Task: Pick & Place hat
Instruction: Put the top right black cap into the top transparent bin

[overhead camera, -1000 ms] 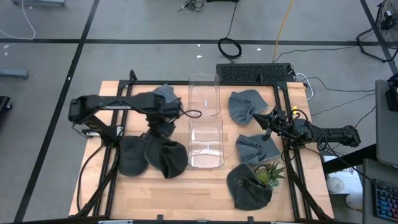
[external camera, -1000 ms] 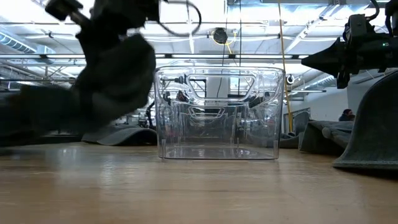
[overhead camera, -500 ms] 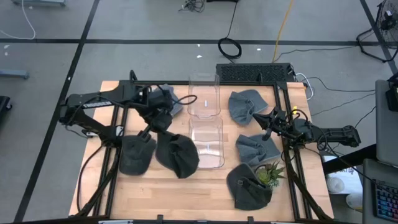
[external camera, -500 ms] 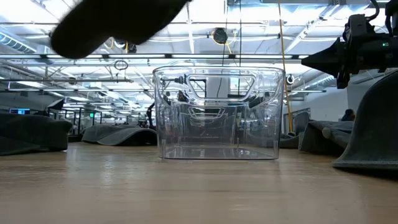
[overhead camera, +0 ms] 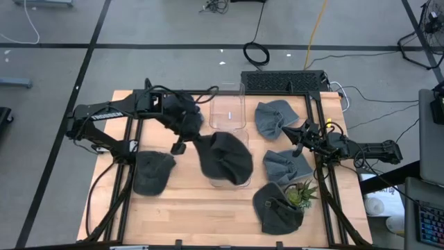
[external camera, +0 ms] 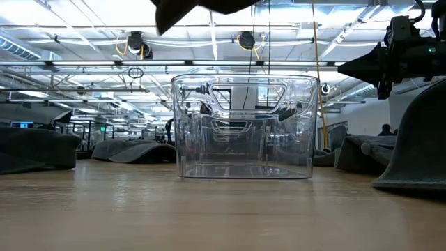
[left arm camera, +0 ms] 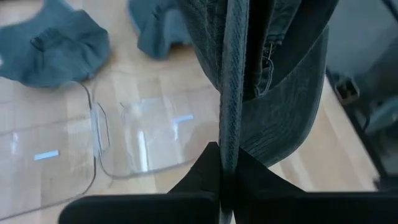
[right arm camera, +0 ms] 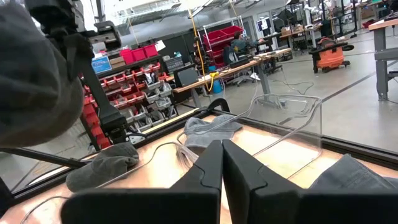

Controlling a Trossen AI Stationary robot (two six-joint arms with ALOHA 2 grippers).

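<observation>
The left gripper (left arm camera: 227, 168) has its two dark fingers pressed together on the edge of a dark grey hat (overhead camera: 225, 157), the fabric pinched in the thin line where they meet. From that pinch the hat hangs free, clear of the table (overhead camera: 180, 208). In the high view its long axis runs away from the left gripper (overhead camera: 189, 136) toward the right arm's side, and the bulk of it hangs over the nearer clear bin (overhead camera: 230, 182).

The left wrist view alone shows the stitched seam running straight out from the fingertips, with the nearer clear bin (left arm camera: 155, 140) seen beyond and below the cloth. The low view catches only a dark scrap of the hat (external camera: 198, 8) at its upper edge, above that bin (external camera: 245, 125). It does show the bin standing on the table with nothing visible on its floor, which the high view hides.

Beyond the hat, a second clear bin (overhead camera: 227, 105) stands next to the first. Other grey hats lie on the table: two on the left arm's side, three (overhead camera: 274, 117) near the right arm.

The right gripper (right arm camera: 222, 163) hovers well apart at the far side, fingers closed together on nothing. A potted plant (overhead camera: 300, 194) sits near it.
</observation>
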